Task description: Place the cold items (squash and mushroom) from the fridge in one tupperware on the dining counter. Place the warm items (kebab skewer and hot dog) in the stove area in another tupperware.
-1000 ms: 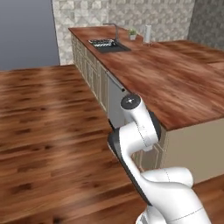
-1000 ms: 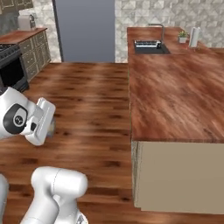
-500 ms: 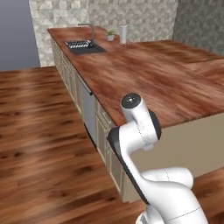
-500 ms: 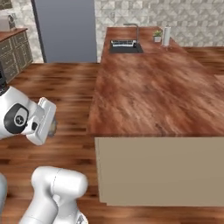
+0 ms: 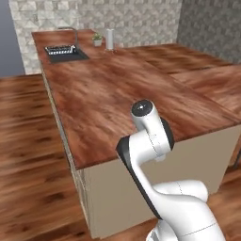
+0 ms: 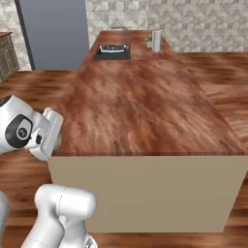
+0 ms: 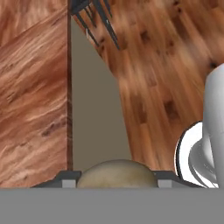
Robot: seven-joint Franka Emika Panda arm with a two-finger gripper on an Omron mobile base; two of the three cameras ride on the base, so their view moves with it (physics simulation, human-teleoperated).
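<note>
One tan mushroom [image 7: 117,173] sits between the two finger tips [image 7: 65,180] — jaws part-open, gripping it — beside the worktop [image 5: 122,89], one sink [image 5: 66,52] at its far end.

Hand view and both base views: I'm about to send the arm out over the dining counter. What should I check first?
1. Item in grip: ok. A tan rounded item sits between the tips of the gripper.
2. Mushroom or squash: cannot tell.
3. Base at the counter: ok, its near edge is right ahead of the arm.
4. Target tupperware located: cannot tell.
5. Sink, plant and white canister out of the way: ok, at the far end.
</note>
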